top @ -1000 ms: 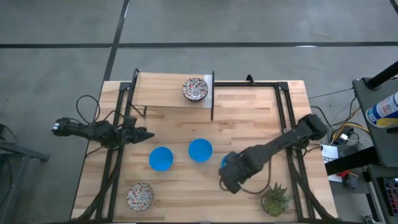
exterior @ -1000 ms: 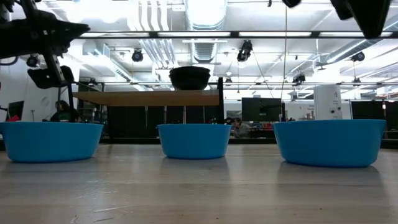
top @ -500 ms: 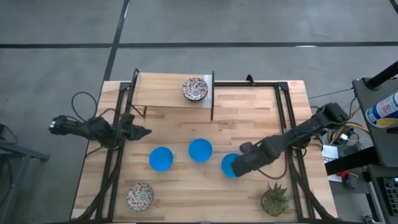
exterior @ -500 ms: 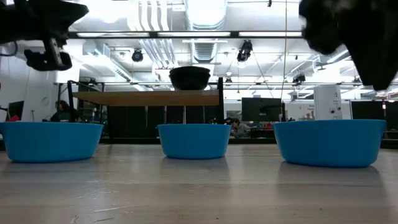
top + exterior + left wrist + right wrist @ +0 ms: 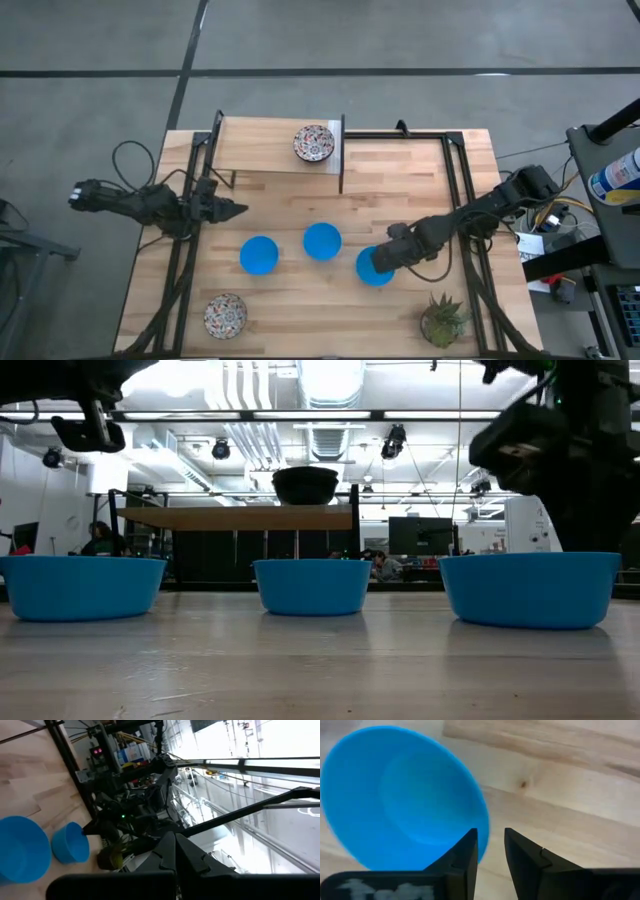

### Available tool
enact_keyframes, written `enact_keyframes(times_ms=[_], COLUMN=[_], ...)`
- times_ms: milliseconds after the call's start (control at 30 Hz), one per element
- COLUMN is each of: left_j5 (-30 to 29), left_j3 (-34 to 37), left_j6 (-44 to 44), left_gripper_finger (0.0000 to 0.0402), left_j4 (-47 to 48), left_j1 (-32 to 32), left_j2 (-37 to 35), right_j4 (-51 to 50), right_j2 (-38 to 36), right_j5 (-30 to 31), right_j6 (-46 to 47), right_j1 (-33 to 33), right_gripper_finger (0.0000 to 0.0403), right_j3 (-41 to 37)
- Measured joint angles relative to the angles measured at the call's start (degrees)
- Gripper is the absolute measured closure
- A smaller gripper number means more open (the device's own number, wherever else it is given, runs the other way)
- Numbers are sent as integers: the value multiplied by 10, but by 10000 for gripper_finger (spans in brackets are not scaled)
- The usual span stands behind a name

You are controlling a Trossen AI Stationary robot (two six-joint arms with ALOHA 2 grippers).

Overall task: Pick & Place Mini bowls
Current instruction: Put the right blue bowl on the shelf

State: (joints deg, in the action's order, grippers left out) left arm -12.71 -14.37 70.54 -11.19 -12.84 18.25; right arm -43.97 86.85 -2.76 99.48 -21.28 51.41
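A pale wood table with visible grain and plank seams fills the frame's centre. Three blue bowls look like smooth, matt plastic. A patterned bowl, upper centre, looks glazed. Dark matt gripper fingers show at bottom.

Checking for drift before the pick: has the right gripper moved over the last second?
Yes. The right gripper came down to the rightmost blue bowl, away from the plant.

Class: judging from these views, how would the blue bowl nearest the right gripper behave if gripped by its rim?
The blue bowl looks rigid and probably light. Its smooth, matt rim may slip between narrow fingers. Its wide, low shape suggests it would slide rather than tip.
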Motion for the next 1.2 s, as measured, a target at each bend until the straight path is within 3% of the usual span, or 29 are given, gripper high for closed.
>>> enact_keyframes(times_ms=[333, 467, 600, 900, 1200], left_j5=[-1, -1, -1, 6, 91], left_j3=[-1, -1, -2, -2, -49], left_j6=[16, 18, 36, 123, 137], left_gripper_finger=[401, 401, 401, 401, 398], left_j4=[-16, -18, -18, -15, -10], left_j1=[0, 0, 0, 0, 0], left_j2=[22, 22, 23, 75, 181], right_j4=[70, 71, 70, 15, -72], right_j2=[0, 0, 0, 5, 75], right_j5=[0, 9, 16, 62, 59], right_j6=[-23, -25, -37, -77, -197], right_j1=[6, 6, 6, 22, 78], right_gripper_finger=[355, 388, 393, 394, 394], right_j3=[-40, -39, -20, 104, 268])
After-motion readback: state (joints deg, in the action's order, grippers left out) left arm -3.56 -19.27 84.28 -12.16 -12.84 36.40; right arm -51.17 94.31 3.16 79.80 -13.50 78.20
